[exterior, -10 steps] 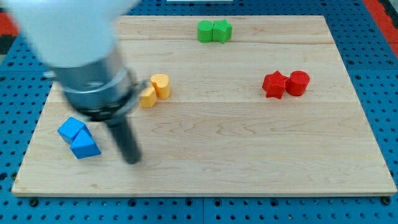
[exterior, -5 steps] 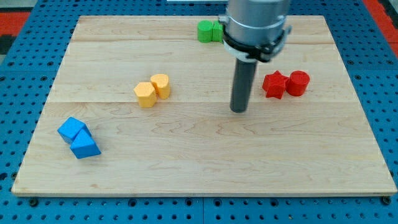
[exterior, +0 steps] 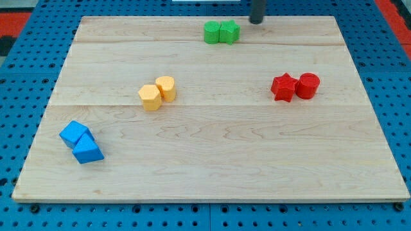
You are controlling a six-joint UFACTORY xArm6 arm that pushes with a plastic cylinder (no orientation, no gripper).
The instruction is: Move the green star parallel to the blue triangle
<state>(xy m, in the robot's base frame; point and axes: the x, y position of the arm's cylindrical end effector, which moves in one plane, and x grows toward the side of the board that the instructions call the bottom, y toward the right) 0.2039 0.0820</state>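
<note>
The green star [exterior: 230,31] lies near the view's top edge of the wooden board [exterior: 212,167], touching a green cylinder [exterior: 212,32] on its left. The blue triangle [exterior: 87,151] lies at the view's lower left, touching a blue cube [exterior: 75,133] just above it. My tip [exterior: 257,22] is at the view's top, a short way to the right of the green star and slightly above it, apart from it. Only the lowest bit of the rod shows.
Two yellow blocks [exterior: 157,93] sit together left of the middle. A red star [exterior: 284,87] and a red round block [exterior: 308,85] sit together on the right. Blue pegboard [exterior: 385,38] surrounds the board.
My tip has travelled from beside the blue blocks at lower left, across the middle, up to the top beside the green star. No block has moved.
</note>
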